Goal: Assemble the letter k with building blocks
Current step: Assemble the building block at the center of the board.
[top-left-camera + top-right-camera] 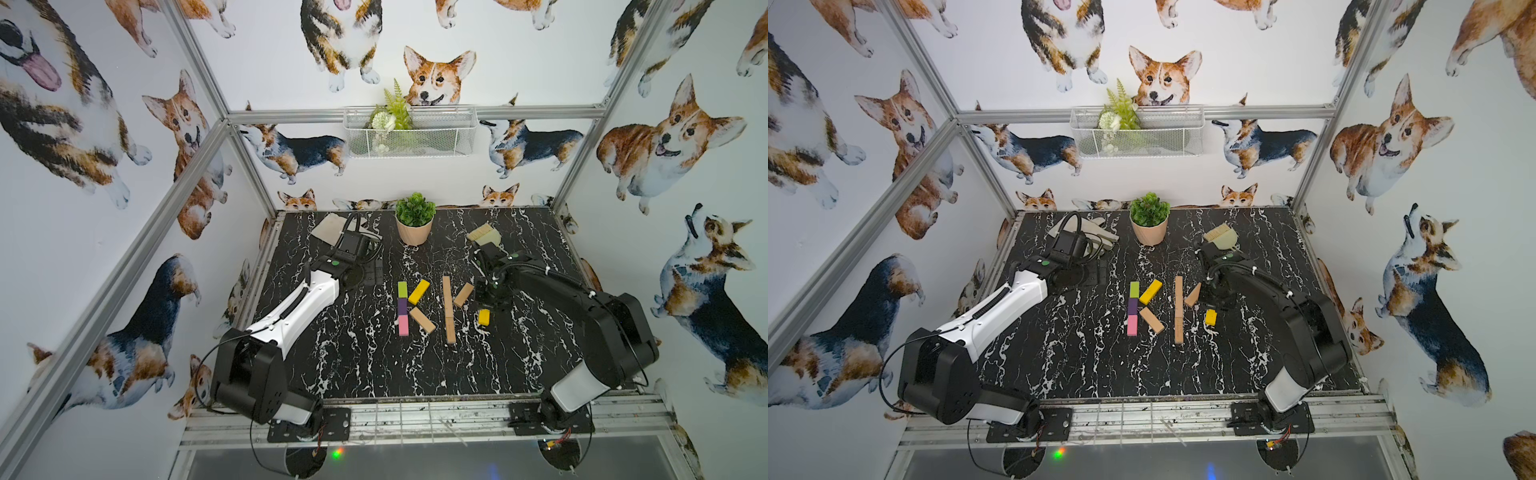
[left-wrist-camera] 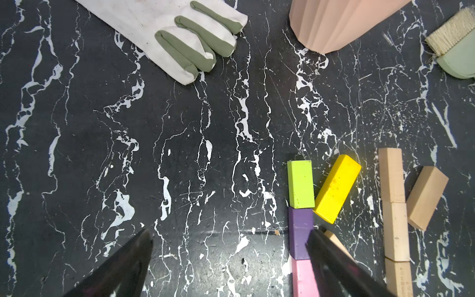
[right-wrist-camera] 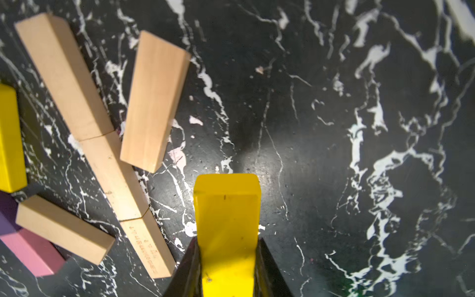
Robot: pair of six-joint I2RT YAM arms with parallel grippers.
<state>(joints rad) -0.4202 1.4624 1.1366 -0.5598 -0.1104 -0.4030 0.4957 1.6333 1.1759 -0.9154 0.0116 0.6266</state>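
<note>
Marbled tabletop point(image 1: 353, 353); tan, bright oblong blocks point(image 1: 422, 320)

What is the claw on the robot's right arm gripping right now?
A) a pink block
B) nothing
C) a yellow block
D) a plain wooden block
C: in the right wrist view the right gripper has its jaws pressed against both sides of a yellow block.

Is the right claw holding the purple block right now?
No, the right claw is shut on a yellow block, while the purple block lies apart in the coloured row.
</note>
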